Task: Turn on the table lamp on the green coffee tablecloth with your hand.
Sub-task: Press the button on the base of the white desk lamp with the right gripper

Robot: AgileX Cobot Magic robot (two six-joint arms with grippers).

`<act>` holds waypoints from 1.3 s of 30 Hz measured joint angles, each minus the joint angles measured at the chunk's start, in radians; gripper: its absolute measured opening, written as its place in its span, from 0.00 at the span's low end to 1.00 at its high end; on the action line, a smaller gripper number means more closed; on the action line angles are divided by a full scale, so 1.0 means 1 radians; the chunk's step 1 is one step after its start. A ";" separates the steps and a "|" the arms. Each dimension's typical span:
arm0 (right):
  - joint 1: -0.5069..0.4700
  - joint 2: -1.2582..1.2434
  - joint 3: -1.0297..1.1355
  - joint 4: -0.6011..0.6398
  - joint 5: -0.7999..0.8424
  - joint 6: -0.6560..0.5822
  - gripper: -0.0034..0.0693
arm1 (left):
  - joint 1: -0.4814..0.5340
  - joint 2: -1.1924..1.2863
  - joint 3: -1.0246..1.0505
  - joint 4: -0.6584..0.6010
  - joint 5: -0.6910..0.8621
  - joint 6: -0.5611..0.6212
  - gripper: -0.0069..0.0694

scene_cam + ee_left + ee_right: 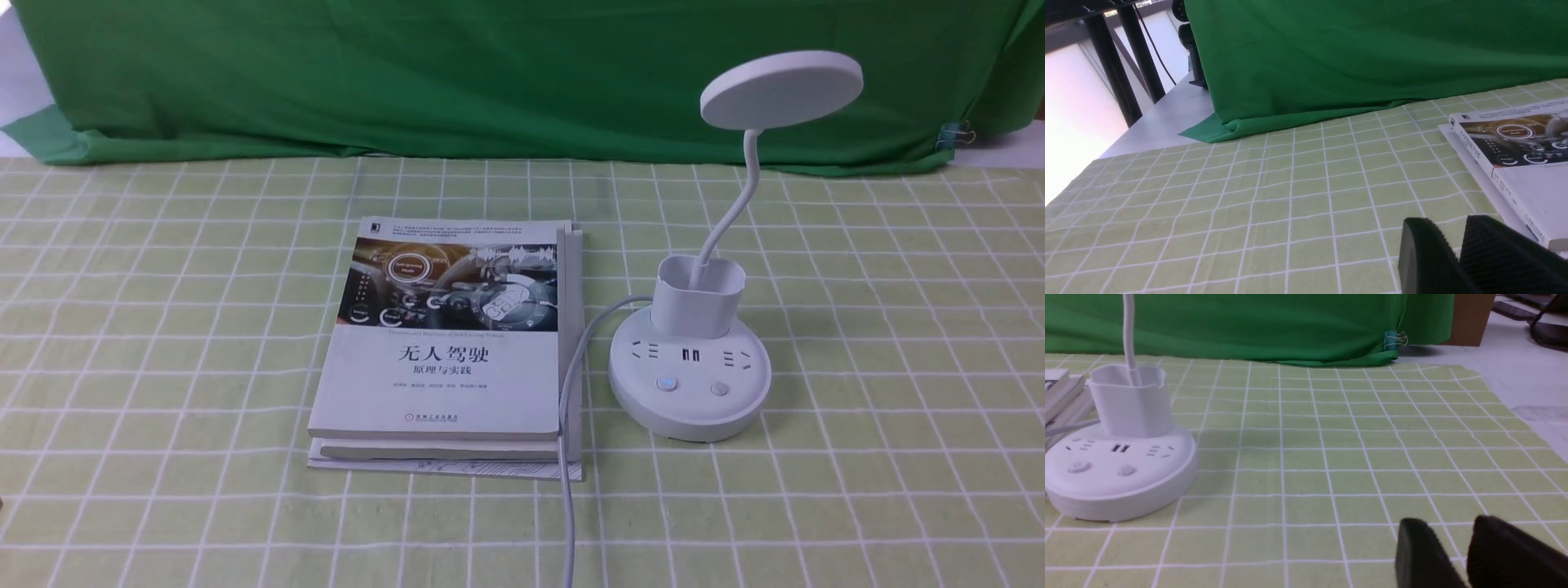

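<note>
Nearest the cameras, the left fingers (1425,253) are seen drawn close together low over the green coffee tablecloth (163,367), with nothing gripped between them. An edge of the stack of books (441,384) is seen just beyond them. The right fingers (1421,551) are likewise nearly closed, with only a thin slit of cloth shown between them and nothing held. They are set well apart from the table lamp (690,384).

In the front view, a white cable (566,490) is led from the 6 o'clock edge of the cloth along the 3 o'clock edge of the books. It is then curved round to the lamp's base at about its 10 o'clock side. The table lamp is stood on the tablecloth at 3 o'clock of the books, just beside them and not touching.

Two buttons are carried on the near part of its round base. The left button (668,384) is marked by a pale blue centre, and the right button (719,389) is plain. Sockets are ranged just behind them. A cup-shaped holder (698,298) is mounted on the far half of the base. From it the gooseneck (731,216) is bent up toward 1 o'clock. The disc head (781,88) is carried at its top, tilted, against the dark green backdrop (490,73).

Farthest off, the backdrop is draped along the 12 o'clock edge of the cloth and pinned by a clip (951,135) at its 3 o'clock end. Bare pale worktop (1167,118) is shown beyond the cloth's corner.
</note>
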 joint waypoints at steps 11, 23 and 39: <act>0.000 0.000 0.000 0.046 -0.094 0.090 0.38 | 0.000 0.000 0.000 0.000 0.000 0.000 0.28; 0.001 0.000 0.000 0.126 -0.369 0.485 0.36 | 0.000 0.000 0.000 0.000 0.000 0.000 0.30; 0.256 1.006 -0.771 0.129 0.564 -0.040 0.09 | 0.000 0.000 0.000 0.000 0.000 0.000 0.32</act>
